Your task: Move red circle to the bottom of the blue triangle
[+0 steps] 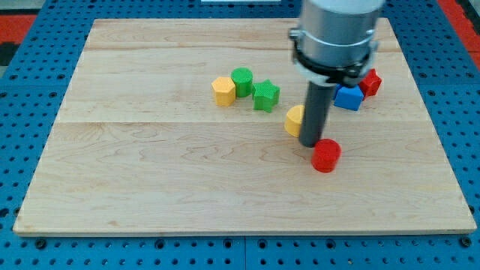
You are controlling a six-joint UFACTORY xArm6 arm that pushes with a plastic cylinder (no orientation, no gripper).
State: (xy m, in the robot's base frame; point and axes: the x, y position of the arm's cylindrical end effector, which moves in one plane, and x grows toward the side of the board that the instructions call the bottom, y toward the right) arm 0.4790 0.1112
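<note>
While the pale wooden surface point(150, 172) fills nearly the whole frame over a blue pegboard point(22, 90), the arm's grey cylindrical housing point(336, 34) drops in from the upper right, and there's no pincer on this rig at all, so nothing to call apart or together, just a straight dark rod point(315, 112). My tip point(311, 144) is planted on the wood right of centre, and look how tight it sits: the red circle point(326, 156) lies just to its lower right, touching or very nearly touching the rod's end. That red circle is right of the frame's middle, below the cluster at upper right and well apart from it. Up there, the blue triangle point(349, 97) peeks out from behind the housing, its full outline partly hidden, with a red block point(370, 82) pressed against its upper right side; that one's shape is hard to call. Just left of the rod, a yellow block point(294, 120) is half covered by it, shape unclear. Over toward the upper centre, three pieces huddle together: a yellow hexagon-like block point(223, 91) on the left, a green circle point(241, 81) touching it from above right, and a green star point(265, 96) just beside that on the right.
</note>
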